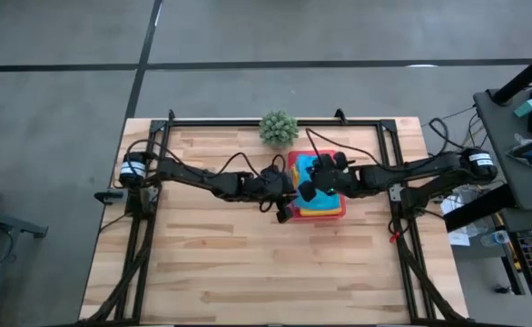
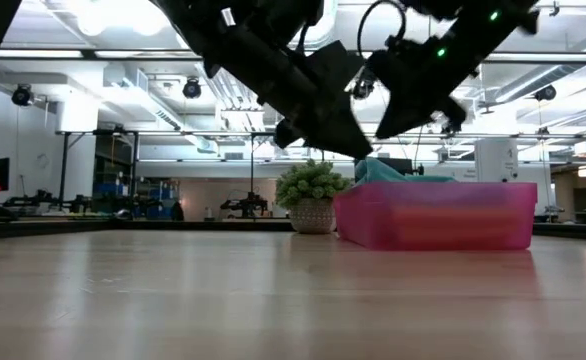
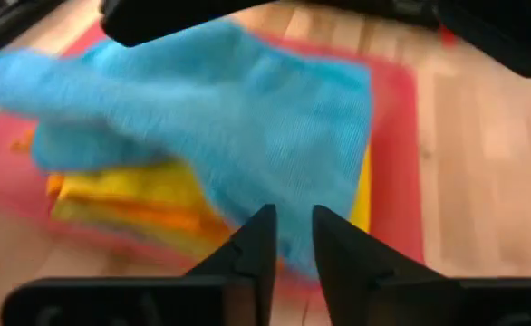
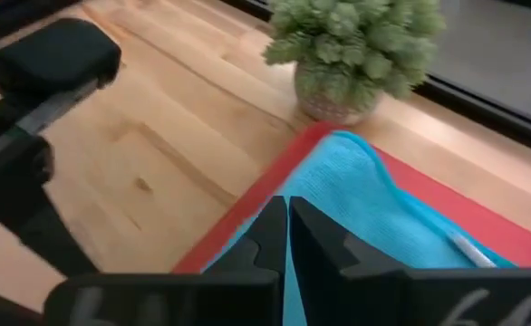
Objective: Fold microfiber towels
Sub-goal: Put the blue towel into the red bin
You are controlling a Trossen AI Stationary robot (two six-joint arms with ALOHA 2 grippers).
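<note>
Blue towel: the turquoise towel (image 3: 238,118) lay rumpled on top of the stack in the pink tray (image 1: 290,162), at the far middle of the table; being topmost, it seemed the one being taken.
Other towels: a yellow towel (image 3: 120,186) and an orange towel (image 3: 170,220) lay folded beneath it; no grey or green cloth showed.
Right gripper: the right gripper (image 4: 286,217) sat over the tray's left middle with its fingers pressed together in the air above the blue towel, holding no cloth.
Left gripper: the left gripper (image 3: 288,237) hung at the tray's near left corner, its fingers drawn narrow with a slim gap, at the towel's near hem; whether cloth was caught between them could not be told.
Likely purpose: the two arms met over the tray from opposite sides, probably to take opposite edges so the cloth would spread.
Plant: a small potted plant (image 1: 279,128) stood just beyond the tray, clear of both arms.
</note>
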